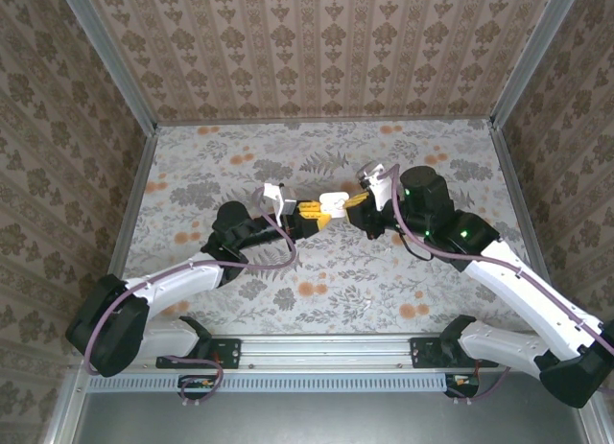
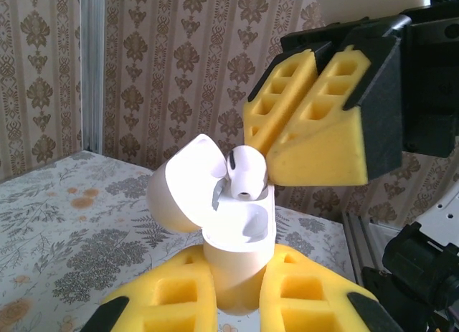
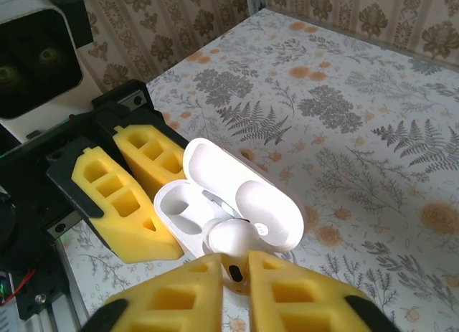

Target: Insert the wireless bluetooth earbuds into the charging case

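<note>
Left gripper (image 1: 317,212) is clamped tight on the lower half of the case (image 2: 240,235). It holds the case up off the table (image 1: 240,166), mid-field, slightly back of centre. The lid (image 2: 179,192) is swung wide open and leans away from the right arm, so the base rim on that arm's side is exposed. One earbud (image 2: 246,173) sits at the rim, poking up above it, not flush. Right gripper (image 3: 235,264) is nose-to-nose with the left, jaws a thin slit apart with the earbud's end in the slit. Can't tell if it's pinching or just touching. Very tight between the fingertips. The floral surface around them is free out to the side rails and walls (image 1: 317,51).
</note>
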### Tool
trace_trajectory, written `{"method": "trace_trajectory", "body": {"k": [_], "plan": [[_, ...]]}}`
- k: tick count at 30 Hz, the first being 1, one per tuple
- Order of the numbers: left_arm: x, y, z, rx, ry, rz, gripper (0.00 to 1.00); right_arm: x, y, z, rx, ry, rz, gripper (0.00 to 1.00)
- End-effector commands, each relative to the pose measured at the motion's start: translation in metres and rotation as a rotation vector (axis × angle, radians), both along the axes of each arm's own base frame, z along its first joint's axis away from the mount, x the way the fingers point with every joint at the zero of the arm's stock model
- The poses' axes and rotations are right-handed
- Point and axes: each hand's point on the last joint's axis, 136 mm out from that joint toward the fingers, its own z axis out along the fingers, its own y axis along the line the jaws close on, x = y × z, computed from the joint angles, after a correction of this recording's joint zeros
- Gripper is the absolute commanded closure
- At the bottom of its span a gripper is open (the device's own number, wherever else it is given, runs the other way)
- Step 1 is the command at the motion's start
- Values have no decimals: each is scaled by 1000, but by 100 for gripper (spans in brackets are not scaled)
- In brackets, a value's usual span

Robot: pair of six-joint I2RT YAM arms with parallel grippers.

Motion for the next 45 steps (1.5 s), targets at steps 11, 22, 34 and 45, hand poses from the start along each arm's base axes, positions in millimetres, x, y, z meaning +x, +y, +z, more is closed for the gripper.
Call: {"method": "trace_trajectory", "body": {"k": [11, 22, 34, 45], "plan": [[10, 8, 21, -44, -71, 84, 100, -16, -16, 24, 98, 12, -25, 55], [24, 32, -9, 98, -116, 223, 100, -10, -43, -41, -16, 372, -293, 49], [22, 61, -49, 209, -104, 305, 100, -64, -51, -215, -228, 899, -443, 57], [13, 63, -64, 229, -81, 277, 100, -97, -55, -260, -386, 949, -416, 57]]}}
